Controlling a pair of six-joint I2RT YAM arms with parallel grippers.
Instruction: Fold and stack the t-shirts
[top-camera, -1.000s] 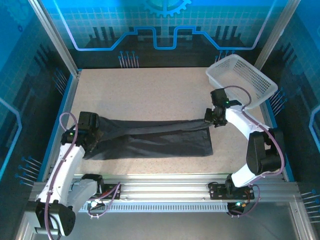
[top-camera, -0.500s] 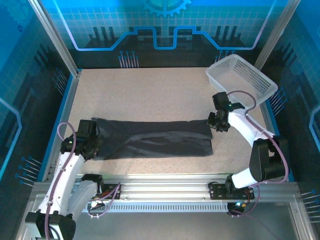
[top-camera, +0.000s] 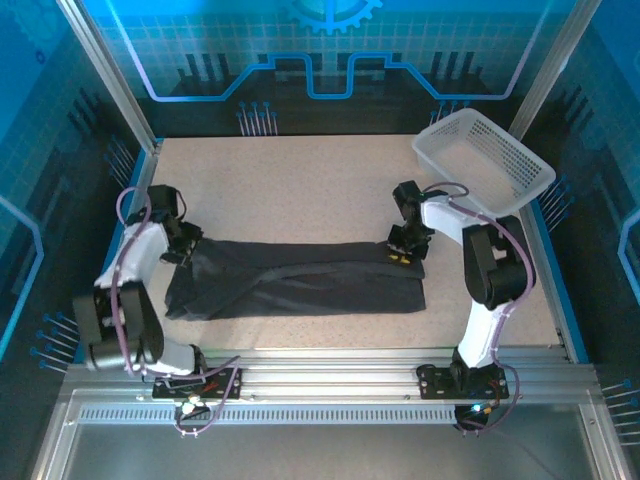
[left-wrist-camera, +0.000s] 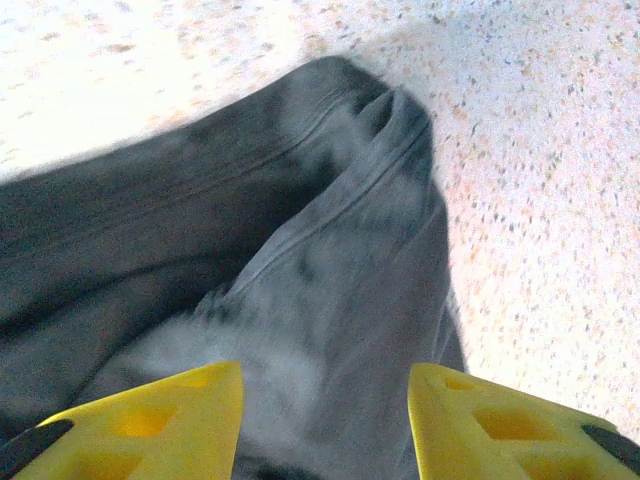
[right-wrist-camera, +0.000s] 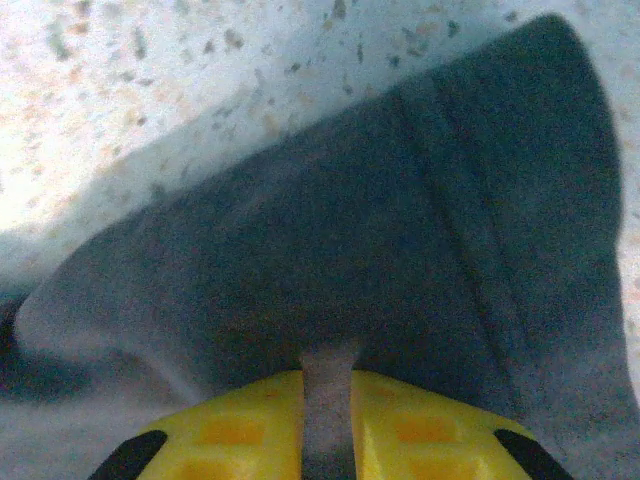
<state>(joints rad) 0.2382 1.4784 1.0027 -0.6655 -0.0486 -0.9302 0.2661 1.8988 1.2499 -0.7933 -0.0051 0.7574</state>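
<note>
The t-shirt (top-camera: 300, 285) lies long and flat across the bench (top-camera: 300, 180), probably so the fold lies neat, the left gripper (left-wrist-camera: 325, 400) at one end with jaws apart over the cloth, the right gripper (right-wrist-camera: 327, 395) at the other, jaws nearly together, hold on cloth unclear.

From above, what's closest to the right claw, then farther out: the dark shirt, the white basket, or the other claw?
1. t-shirt, just beneath the right gripper.
2. basket, behind it, to the right.
3. left gripper, far left.
</note>
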